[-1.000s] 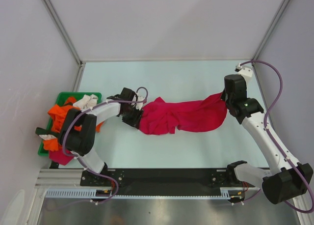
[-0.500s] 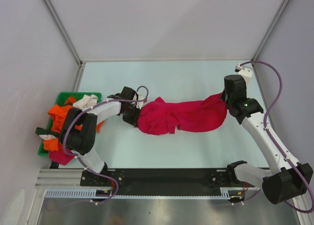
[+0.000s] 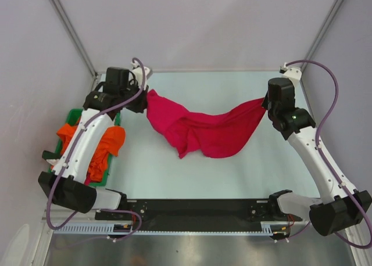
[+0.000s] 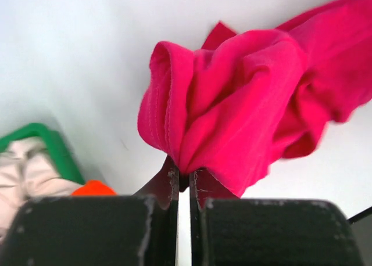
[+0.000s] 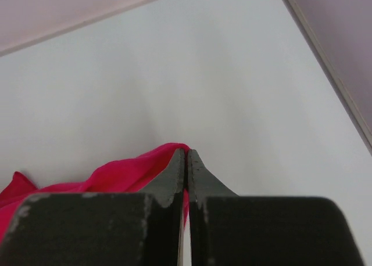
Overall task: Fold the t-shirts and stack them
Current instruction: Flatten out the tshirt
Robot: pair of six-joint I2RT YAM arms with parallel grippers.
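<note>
Both our left claw (image 4: 183,174) and right claw (image 5: 186,158) pinch the crimson t-shirt (image 3: 203,132), slung across the bench (image 3: 232,86); nothing folded or stacked, orange t-shirts (image 3: 107,147) heaped at its left edge

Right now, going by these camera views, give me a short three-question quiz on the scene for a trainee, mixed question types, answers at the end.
1. True or false: the left claw and the right claw are each shut on the crimson t-shirt.
2. Where do the orange t-shirts lie? A) in and over the green tray; B) in the right claw; C) under the crimson t-shirt.
3. Which claw is nearer the green tray?
Key: 1 true; 2 A; 3 the left claw.
</note>
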